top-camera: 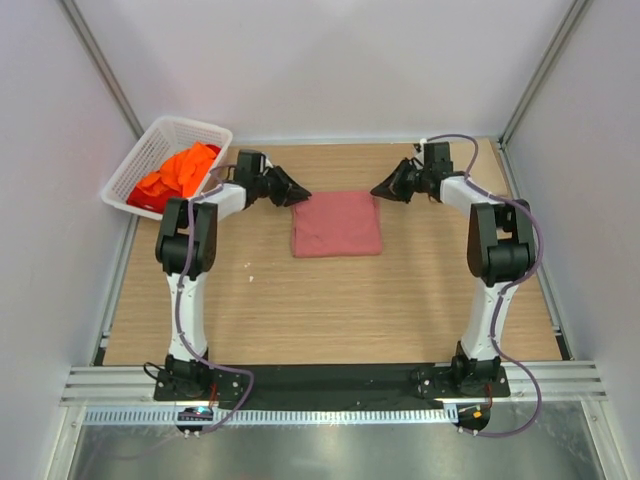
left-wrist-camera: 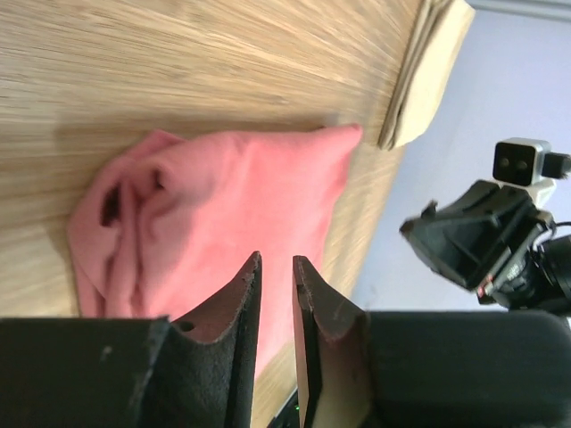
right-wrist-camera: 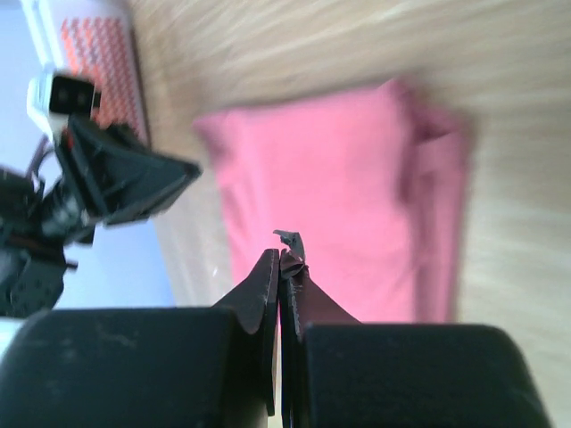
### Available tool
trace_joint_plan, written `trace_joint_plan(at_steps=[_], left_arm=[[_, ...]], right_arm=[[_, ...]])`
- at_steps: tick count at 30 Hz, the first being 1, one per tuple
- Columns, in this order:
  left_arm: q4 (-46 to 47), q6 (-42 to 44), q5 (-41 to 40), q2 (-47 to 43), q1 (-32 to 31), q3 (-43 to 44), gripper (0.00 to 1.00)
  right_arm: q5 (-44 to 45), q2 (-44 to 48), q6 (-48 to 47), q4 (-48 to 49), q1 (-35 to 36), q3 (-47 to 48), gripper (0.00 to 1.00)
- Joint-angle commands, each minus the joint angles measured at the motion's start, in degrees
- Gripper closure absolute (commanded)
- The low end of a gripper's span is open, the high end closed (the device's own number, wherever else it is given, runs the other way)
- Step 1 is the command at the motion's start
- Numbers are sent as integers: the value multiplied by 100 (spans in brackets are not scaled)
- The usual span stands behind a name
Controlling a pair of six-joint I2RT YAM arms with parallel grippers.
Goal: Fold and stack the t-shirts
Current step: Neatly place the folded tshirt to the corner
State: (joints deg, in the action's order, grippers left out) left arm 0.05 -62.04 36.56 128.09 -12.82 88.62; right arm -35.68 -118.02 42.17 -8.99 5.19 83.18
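Note:
A salmon-pink t-shirt (top-camera: 337, 223) lies folded into a rectangle at the middle back of the wooden table. My left gripper (top-camera: 300, 195) hovers just off its left far corner, jaws a little apart with nothing between them; in the left wrist view the gripper (left-wrist-camera: 277, 259) is over the t-shirt (left-wrist-camera: 223, 196). My right gripper (top-camera: 378, 190) sits off the right far corner, shut and empty. In the right wrist view this gripper (right-wrist-camera: 281, 254) is above the folded t-shirt (right-wrist-camera: 339, 205). Bright orange and red t-shirts (top-camera: 180, 170) lie bunched in the basket.
A white lattice basket (top-camera: 195, 124) stands tilted at the table's back left corner, close behind my left arm. White walls enclose the table on three sides. Bare wood (top-camera: 330, 310) stretches in front of the folded shirt.

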Motion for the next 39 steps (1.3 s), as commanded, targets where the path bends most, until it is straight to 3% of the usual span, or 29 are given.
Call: trace_joint_plan(at_steps=[1,5,9,13,18,22,26,29,34,39], left_arm=[[-295,306,97,-425,25,-64,78],[-401,456,176,-347,25,-231,78],[-401,544,326,-13,34,-205,77],[-856,929,134,120,25,-170,78],[-2444,2061,-525,67,43,198,78],[-2976,2460,-623,-240,25,297,74],[-3125,2495,-466,-724,-10,366,61],[-3257,2486,-404,-1049,-45,454,57],[-3459,2469,-500,-1602,-89,367,53],[-3477,2442,-535,-2367,-107,-274,53]], right_arm=[[-421,507,-25,-120,341,-319,96],[-931,368,511,634,544,-723,94],[-1151,-1,494,785,562,-873,82],[-1213,-186,249,777,466,-1031,78],[-722,-99,-612,-337,88,-953,78],[-168,199,-1395,-1507,52,-452,75],[123,341,-1765,-2150,43,74,58],[237,69,-1949,-2571,61,696,45],[386,-590,-2616,-3081,184,1621,34],[598,-1003,-3021,-3117,228,2290,18]])
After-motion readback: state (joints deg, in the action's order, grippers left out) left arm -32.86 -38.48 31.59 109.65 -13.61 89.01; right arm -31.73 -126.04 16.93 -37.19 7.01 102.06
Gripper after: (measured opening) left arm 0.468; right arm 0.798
